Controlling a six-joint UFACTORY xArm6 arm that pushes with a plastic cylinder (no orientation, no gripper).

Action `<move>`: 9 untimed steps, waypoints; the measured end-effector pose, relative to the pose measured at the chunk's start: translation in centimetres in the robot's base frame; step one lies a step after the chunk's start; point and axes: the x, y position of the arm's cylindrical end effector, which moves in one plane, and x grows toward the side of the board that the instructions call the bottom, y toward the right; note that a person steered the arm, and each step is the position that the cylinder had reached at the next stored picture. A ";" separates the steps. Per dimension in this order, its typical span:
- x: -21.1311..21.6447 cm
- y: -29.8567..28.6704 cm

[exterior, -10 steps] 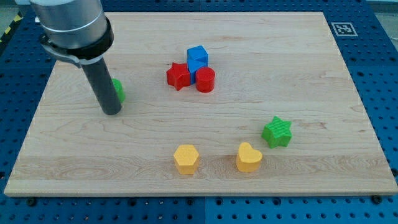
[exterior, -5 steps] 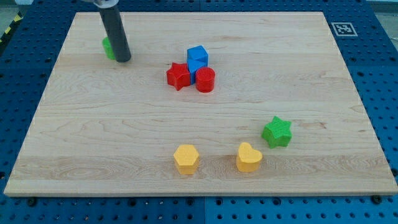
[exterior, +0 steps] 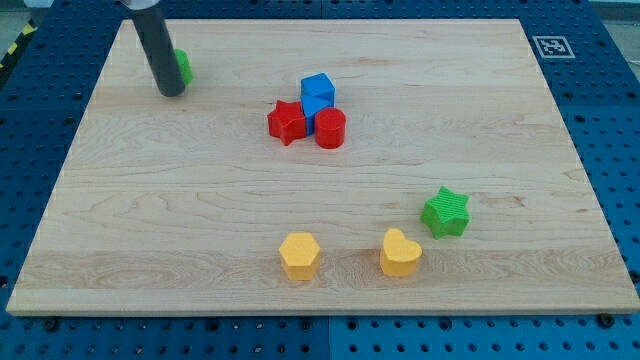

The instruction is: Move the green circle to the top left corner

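**Camera view: green circle beside rod, far-left area of board**

Camera view shows the wooden board (exterior: 480, 120) on a blue perforated bench (exterior: 615, 120). The dark rod is seen entering from the far-left edge of the frame; my tip (exterior: 171, 93) is placed on the board near the far-left corner. No claw is fitted, so no open or closed state can be recorded.

The green circle (exterior: 184, 67) is located just right of the rod, partly hidden by it, apparently in contact. It is found near the far-left corner, though not against the board's edges.

A cluster is noted near the board's centre, toward the far side: blue cube (exterior: 318, 88), a second blue block (exterior: 312, 110) partly hidden, red star (exterior: 286, 122), red cylinder (exterior: 330, 129), all touching or nearly so. Toward the near side, a yellow hexagon (exterior: 299, 255) and a yellow heart (exterior: 400, 252) are seen apart from each other. The green star (exterior: 445, 212) is placed right of and beyond the heart. A marker tag (exterior: 551, 46) is seen at the far-right corner.
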 end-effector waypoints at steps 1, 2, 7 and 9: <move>-1.4 -0.5; -1.5 0.1; -2.4 2.7; -6.9 2.0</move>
